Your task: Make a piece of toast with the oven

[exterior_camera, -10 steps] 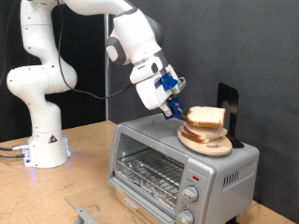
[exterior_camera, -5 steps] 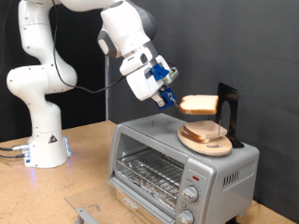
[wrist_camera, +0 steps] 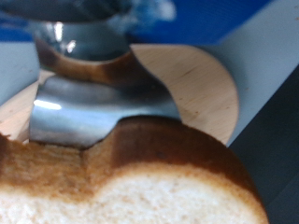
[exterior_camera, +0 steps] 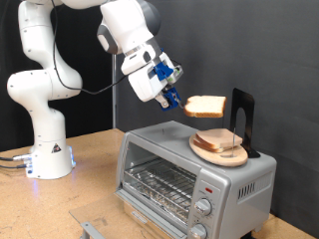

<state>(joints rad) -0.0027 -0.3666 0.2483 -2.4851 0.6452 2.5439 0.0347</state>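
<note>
My gripper (exterior_camera: 179,102) clenched on the piece of toast (exterior_camera: 206,107), mid-frame in exterior view | slice held in air above the oven (exterior_camera: 189,179) | other slices on wooden plate (exterior_camera: 221,155) atop oven | oven door open

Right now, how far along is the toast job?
Done: one piece of toast is off the stack and in the air, pinched in the gripper above the oven. In hand: that slice, held roughly level. Left: it is not in the oven; the wire rack shows no bread. More slices sit on the wooden plate on the oven's top.
</note>
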